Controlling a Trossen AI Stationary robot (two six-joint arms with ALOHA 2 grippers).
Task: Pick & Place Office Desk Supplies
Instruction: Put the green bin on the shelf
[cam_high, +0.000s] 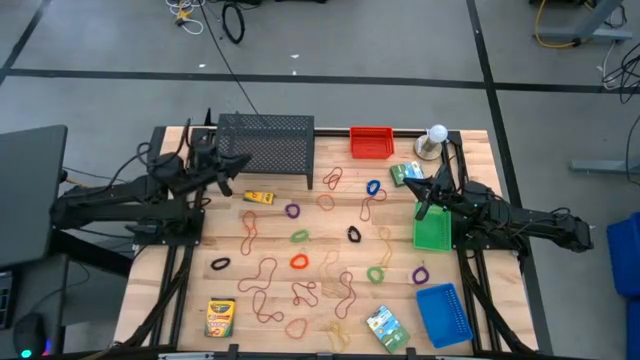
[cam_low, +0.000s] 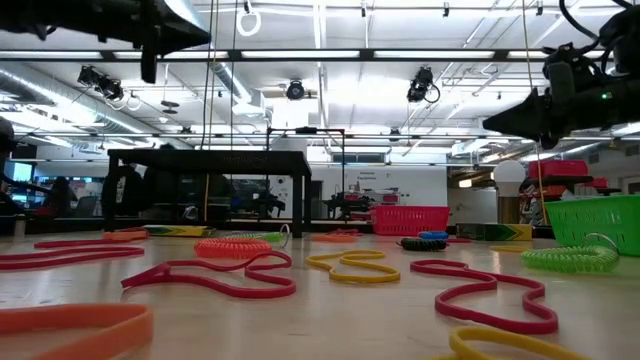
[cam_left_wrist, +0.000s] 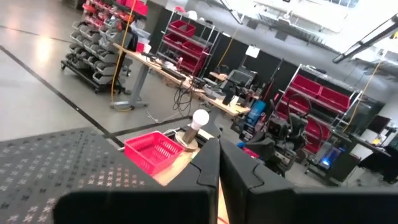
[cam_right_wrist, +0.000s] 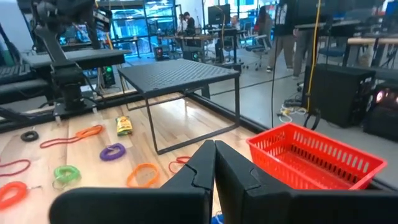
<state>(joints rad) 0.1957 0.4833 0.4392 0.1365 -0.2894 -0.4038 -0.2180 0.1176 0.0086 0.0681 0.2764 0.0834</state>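
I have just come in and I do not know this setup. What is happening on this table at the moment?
Nothing is being carried right now. The left gripper is shut and empty, beside the black mesh rack. The right gripper is also shut and empty, near the green basket. Rubber bands, crayon boxes and small packets still lie loose on the table. The red basket and blue basket look empty.

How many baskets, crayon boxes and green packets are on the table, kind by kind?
Baskets: 3 (red, green, blue)
Crayon boxes: 2
Packets: 2
Total: 7
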